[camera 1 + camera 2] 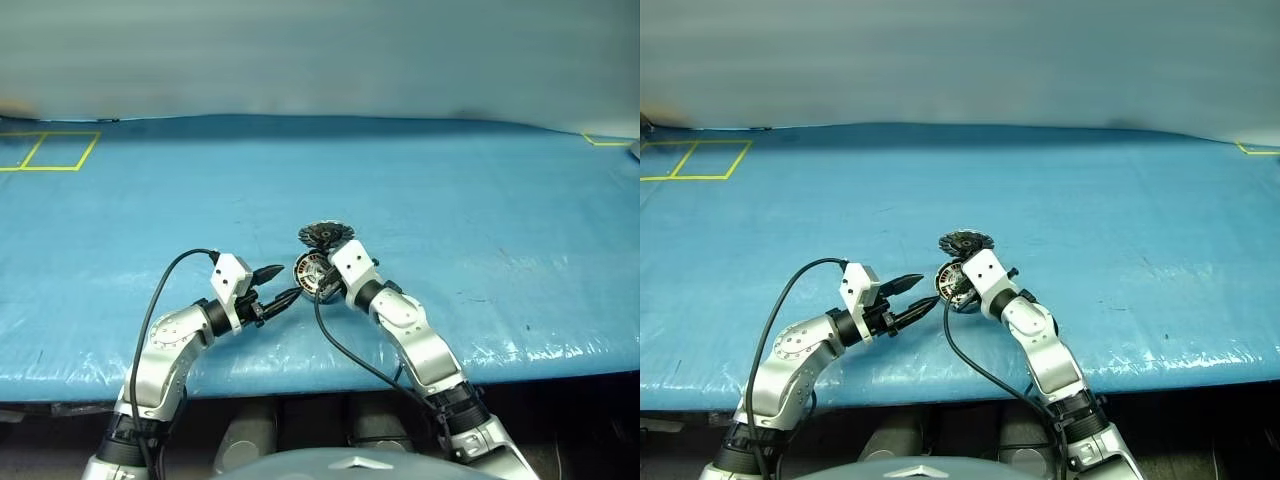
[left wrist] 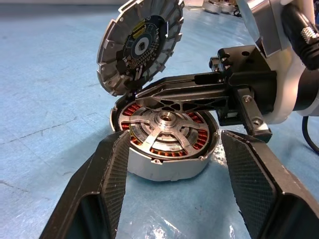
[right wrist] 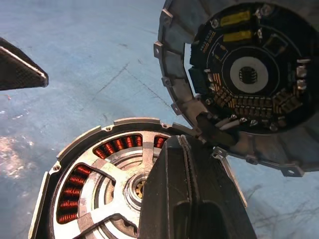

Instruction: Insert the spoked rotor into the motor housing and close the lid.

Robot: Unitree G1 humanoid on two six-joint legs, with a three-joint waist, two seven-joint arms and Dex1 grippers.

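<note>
The silver motor housing (image 2: 169, 167) sits on the blue table with copper windings showing inside. The spoked rotor (image 2: 167, 122) lies inside it, hub up. The ribbed grey lid (image 2: 114, 59) stands tilted on edge at the housing's far rim, its circuit-board face (image 3: 249, 74) turned toward me. My right gripper (image 3: 180, 144) is shut and lies across the top of the rotor, its tip close to the lid's lower edge. My left gripper (image 1: 288, 281) is open. Its fingers (image 2: 109, 184) stand on either side of the housing, apart from it.
The table's blue cover (image 1: 480, 220) stretches wide on all sides. Yellow tape squares (image 1: 50, 150) mark the far left corner and a yellow tape mark (image 1: 605, 140) the far right. The table's front edge (image 1: 300, 385) runs just under my arms.
</note>
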